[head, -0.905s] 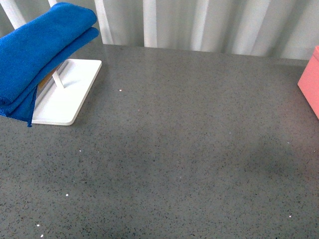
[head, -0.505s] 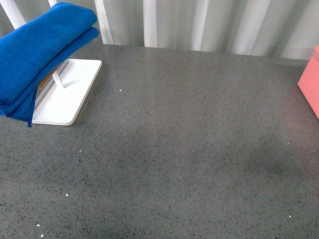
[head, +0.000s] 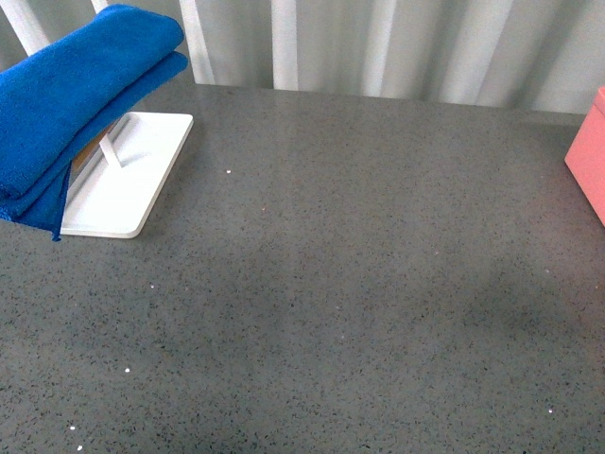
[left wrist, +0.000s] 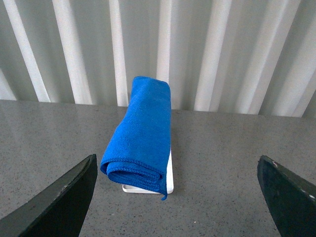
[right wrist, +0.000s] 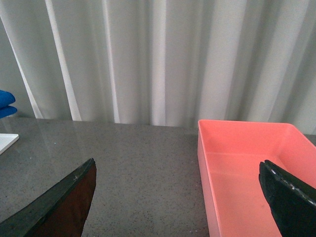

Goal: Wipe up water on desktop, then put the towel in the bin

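From the robot's own outlook, the dark-grey speckled desktop [head: 359, 284] spreads wide, with a few white flecks scattered over it. At about ten o'clock on it stands a white flat-based rack [head: 132, 184]. The bright blue microfibre towel [head: 76, 104] hangs folded in layers over the rack's bars, and its lower stitched corner droops past the near edge of the base. A bit of a wooden bar [head: 87, 151] peeps out under the cloth, beside a slim white post.

Over at three o'clock, right at the edge of sight, a corner of the salmon-pink bin [head: 588, 156] stands on the stone, well apart from the towel. Behind the desktop, from eleven to one o'clock, runs a pale ribbed wall [head: 378, 47].

The stone looks a shade darker toward four o'clock; I cannot tell whether that patch is wet.

The left gripper [left wrist: 176, 159] hangs above the desktop with its jaws spread wide, the two dark fingers [left wrist: 59, 197] far apart and closed on nothing. The towel [left wrist: 140, 131] sits on its rack straight ahead of it, rolled end toward the camera, well clear of both fingers.

The right gripper [right wrist: 177, 164] is likewise spread wide above the stone, gripping nothing. The open-topped bin [right wrist: 247, 173] lies ahead of it, its smooth pink walls and floor plain to see, and a scrap of the blue towel [right wrist: 6, 103] shows far off to the side.
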